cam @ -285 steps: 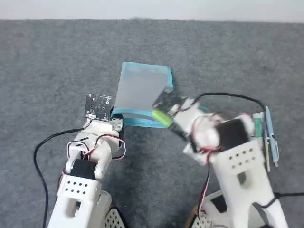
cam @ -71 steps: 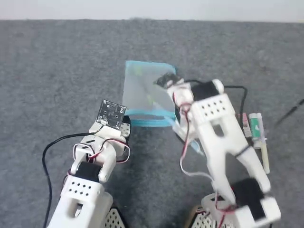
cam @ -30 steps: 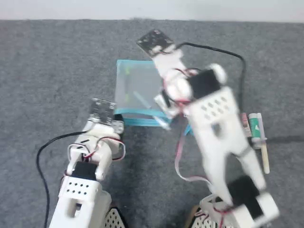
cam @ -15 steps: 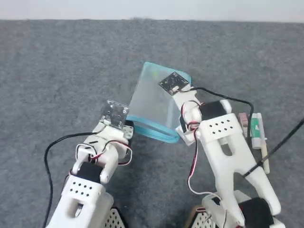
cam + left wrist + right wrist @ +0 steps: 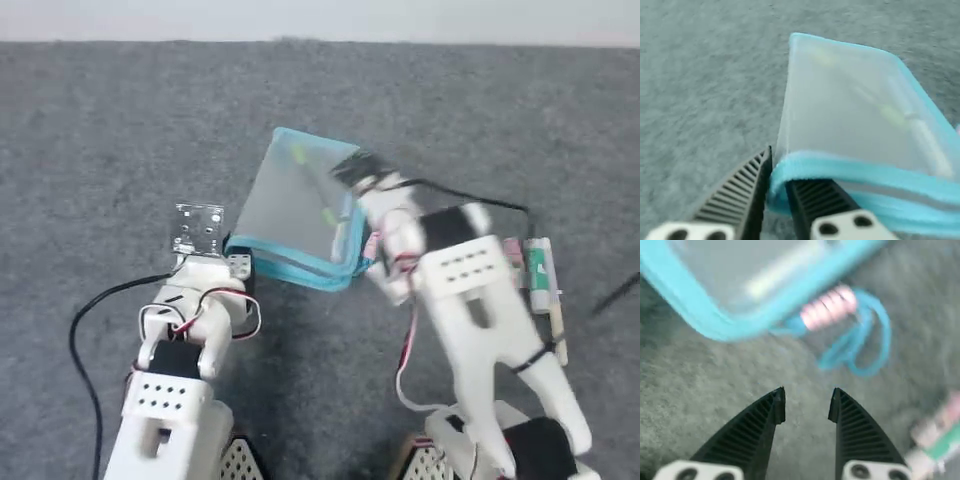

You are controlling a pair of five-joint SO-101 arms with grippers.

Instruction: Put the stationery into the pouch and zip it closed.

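The translucent pouch (image 5: 295, 205) with teal trim lies tilted on the grey mat, with a green item (image 5: 327, 216) and a white pen (image 5: 925, 137) showing inside it. My left gripper (image 5: 777, 182) is shut on the pouch's (image 5: 850, 115) teal rim at its near left corner (image 5: 240, 262). My right gripper (image 5: 806, 402) stands open over bare mat just short of the pouch's (image 5: 740, 280) near right corner. Beyond its tips lie the pink zipper pull (image 5: 827, 312) and a blue cord loop (image 5: 865, 350). The right arm (image 5: 460, 270) is just to the right of that corner.
Several loose stationery pieces (image 5: 540, 280) lie in a row on the mat to the right of the right arm, one of them green and white (image 5: 935, 440). The grey mat (image 5: 120, 130) stretches open to the left and behind the pouch.
The right gripper has drawn back off the pouch to its near right corner. The left arm has pulled its corner leftward, and the pouch has swung and shifted left with it.
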